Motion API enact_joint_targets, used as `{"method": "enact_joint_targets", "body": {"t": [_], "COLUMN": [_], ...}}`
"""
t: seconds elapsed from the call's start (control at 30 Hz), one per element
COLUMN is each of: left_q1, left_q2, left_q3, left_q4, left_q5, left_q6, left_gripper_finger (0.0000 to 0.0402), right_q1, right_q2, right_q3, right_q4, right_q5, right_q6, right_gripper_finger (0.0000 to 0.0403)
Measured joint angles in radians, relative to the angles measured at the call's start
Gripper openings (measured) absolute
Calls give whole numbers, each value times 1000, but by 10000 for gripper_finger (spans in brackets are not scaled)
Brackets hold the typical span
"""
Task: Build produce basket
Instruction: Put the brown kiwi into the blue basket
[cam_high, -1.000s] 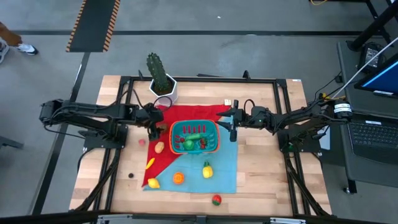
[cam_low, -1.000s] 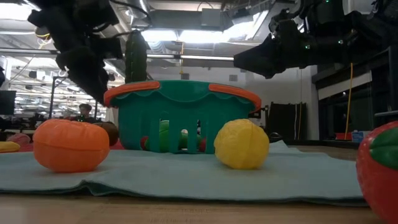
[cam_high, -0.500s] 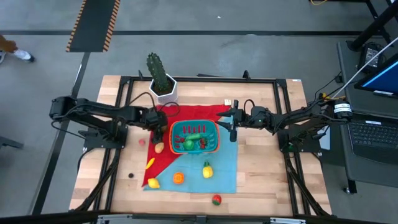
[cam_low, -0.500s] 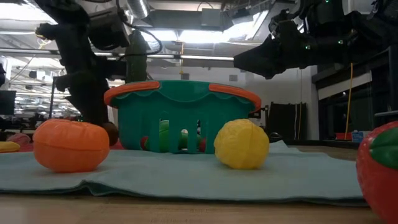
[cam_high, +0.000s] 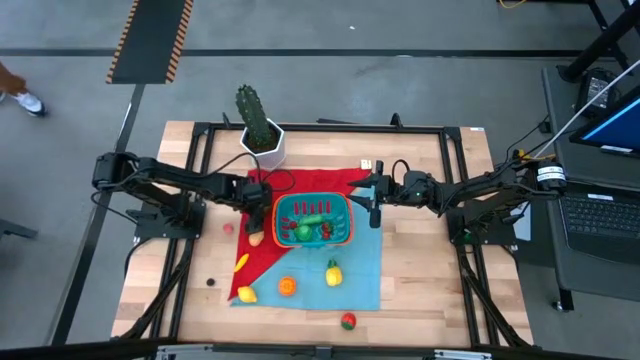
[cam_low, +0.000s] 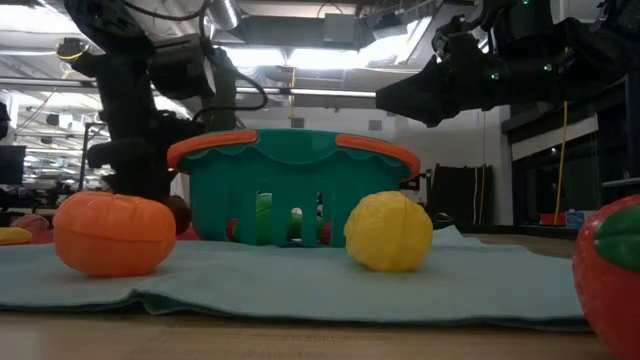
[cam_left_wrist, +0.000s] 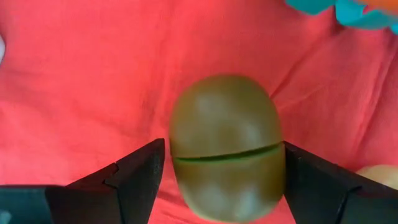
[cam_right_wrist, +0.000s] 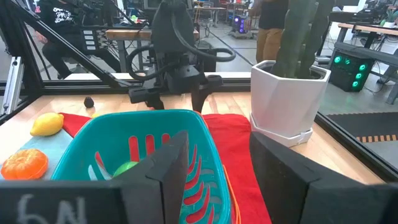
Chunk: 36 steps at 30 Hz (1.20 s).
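Left gripper (cam_left_wrist: 221, 180) open around a brown fruit (cam_left_wrist: 226, 146) beside the basket (cam_high: 313, 219); right gripper (cam_high: 372, 198) waits open and empty at the basket's other side.

The teal basket sits on a red and blue cloth (cam_high: 360, 275) at the middle of the worktop (cam_high: 430, 280) and holds green and red produce, its pieces too small to name. The brown fruit lies on the red cloth between the left fingers; contact cannot be judged. More produce lies outside: an orange (cam_high: 287, 286), a lemon (cam_low: 389, 232) and a strawberry (cam_high: 347, 321), cut off in the low view.
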Motion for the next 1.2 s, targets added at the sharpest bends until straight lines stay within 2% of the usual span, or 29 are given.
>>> {"method": "enact_joint_targets", "body": {"t": [0.37,0.63,0.77,0.93,1.2], "left_q1": [0,0,0,0,0], "left_q2": [1,1,1,1,1], "left_q3": [0,0,0,0,0], "left_q4": [43,43,43,43,42], "left_q5": [-3,-47,-48,-48,-48], "left_q6": [0,-4,-9,-11,-12], "left_gripper_finger": [286,286,271,228,228], "right_q1": [0,0,0,0,0], "right_q2": [0,0,0,0,0], "right_q3": [0,0,0,0,0], "right_q4": [-1,-1,-1,-1,-1], "right_q5": [0,0,0,0,0], "right_q6": [0,0,0,0,1], "right_gripper_finger": [173,173,173,173,173]}}
